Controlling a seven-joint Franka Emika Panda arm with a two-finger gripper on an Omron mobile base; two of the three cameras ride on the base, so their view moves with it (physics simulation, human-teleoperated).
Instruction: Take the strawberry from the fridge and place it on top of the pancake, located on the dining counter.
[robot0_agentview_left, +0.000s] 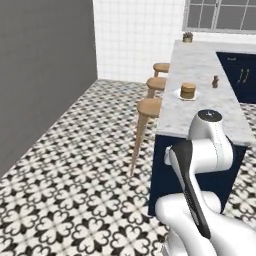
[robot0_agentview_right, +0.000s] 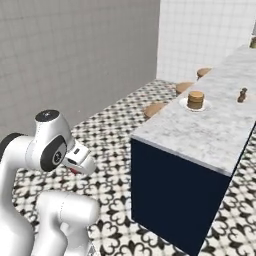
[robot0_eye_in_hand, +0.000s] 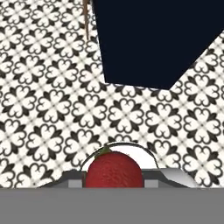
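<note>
Strawberry (robot0_eye_in_hand: 113, 169) fills the foreground of the hand view, red with a touch of green at its top, seated between the jaws, which are drawn in narrow and clamped on it. Beneath the jaws spreads a black-and-white patterned floor (robot0_eye_in_hand: 43, 87); ahead of them rises the navy base of the counter (robot0_eye_in_hand: 153, 39), with a slim wooden stool leg (robot0_eye_in_hand: 86, 19) off to one side.

From the right base view, the gripper (robot0_agentview_right: 82, 162) sits low beside the arm's white elbow, a sliver of red showing at its underside, well short of the counter's near corner and below the level of its top. Far beyond the jaws and higher, the pancake (robot0_agentview_right: 195, 99) stands as a short golden-brown stack on a small white plate (robot0_agentview_right: 205, 105) on the pale marble top, well apart from the berry. A small brown shaker (robot0_agentview_right: 242, 95) stands farther along the same top.

From the left base view, the pancake (robot0_agentview_left: 188, 90) rests near the counter's stool-side edge, the shaker (robot0_agentview_left: 215, 81) just past it, and three round wooden stools (robot0_agentview_left: 150, 106) line that side. The counter (robot0_agentview_left: 200, 117) runs away toward a tiled wall and a window.
</note>
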